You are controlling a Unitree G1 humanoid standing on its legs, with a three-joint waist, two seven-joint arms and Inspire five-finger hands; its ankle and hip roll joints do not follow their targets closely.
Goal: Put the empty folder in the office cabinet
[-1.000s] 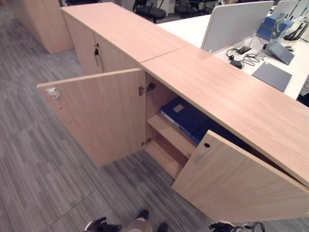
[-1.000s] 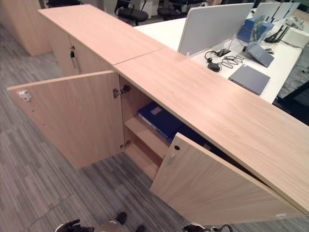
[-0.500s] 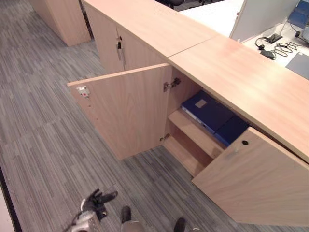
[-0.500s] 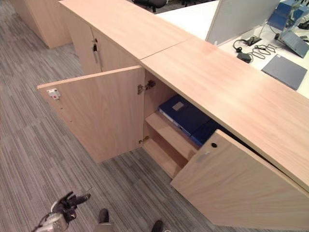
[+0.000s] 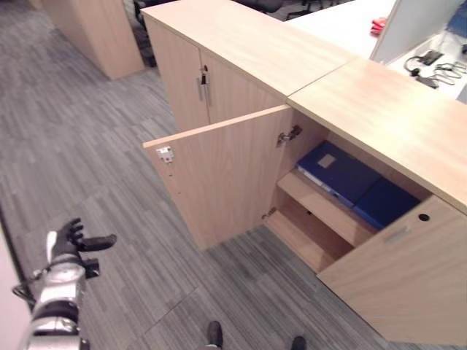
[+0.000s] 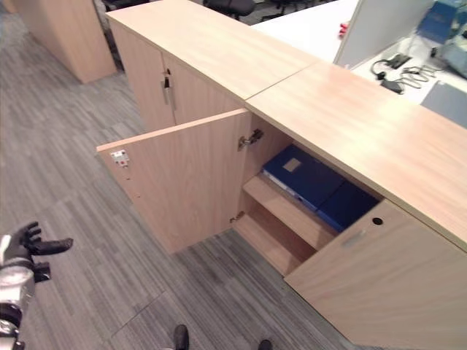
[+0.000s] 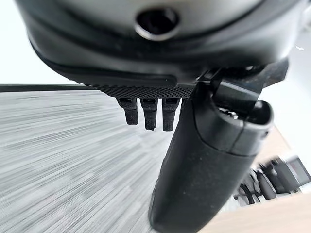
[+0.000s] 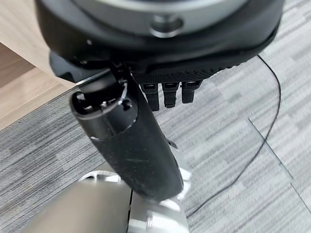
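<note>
The office cabinet [image 5: 379,109] stands with the left door [image 5: 222,179] swung out and the right door [image 5: 401,281] shut. On its upper shelf [image 5: 321,208] a blue folder [image 5: 337,171] lies flat, with a second blue folder [image 5: 385,203] beside it. My left hand [image 5: 69,240] is raised at the far left above the carpet, well away from the cabinet, open with fingers [image 7: 148,112] straight and nothing in it. My right hand [image 8: 160,53] hangs over the carpet near the cabinet's foot, open and holding nothing.
A closed cabinet [image 5: 219,80] with a metal handle adjoins the open one on the left. Another wooden unit [image 5: 95,36] stands at the back left. A white desk [image 5: 343,18] with a divider and cables lies behind. Grey carpet [image 5: 109,168] spreads in front.
The camera has swung, so the cabinet now sits further right in view. My left hand has risen from the lower edge to the left side, fingers still spread.
</note>
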